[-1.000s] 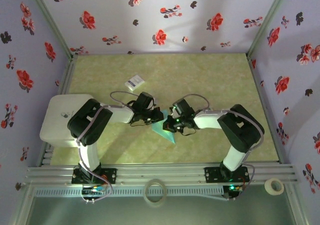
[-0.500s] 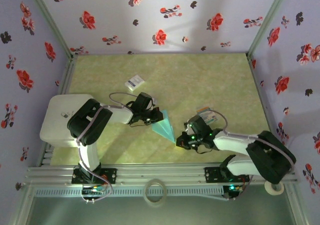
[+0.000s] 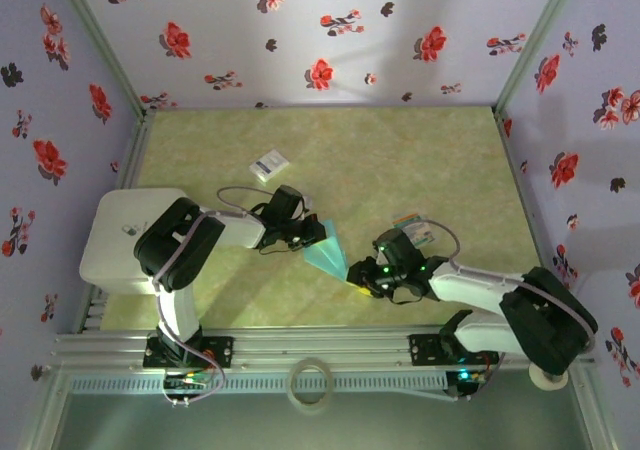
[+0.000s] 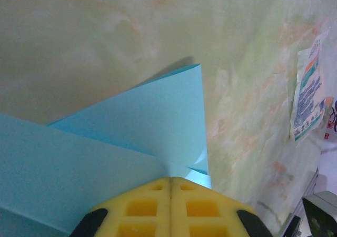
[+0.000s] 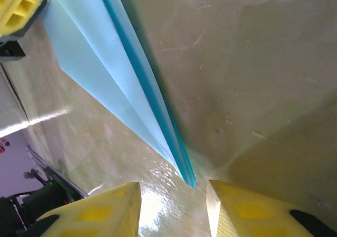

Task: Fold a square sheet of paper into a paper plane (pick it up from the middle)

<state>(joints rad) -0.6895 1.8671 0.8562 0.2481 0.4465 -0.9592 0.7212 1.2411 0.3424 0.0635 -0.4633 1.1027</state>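
Worktop carries the plane near its middle, long axis slanting far-left to near-right, tip pointing near-right. Left jaws are clamped on its wide tail. Right jaws stand part open, empty, astride the tip. Printed card lies just beyond them, white card well apart.

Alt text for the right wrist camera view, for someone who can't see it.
The pointed tip of the teal paper plane lies on the table, just ahead of the gap between the open yellow fingers of the right gripper.
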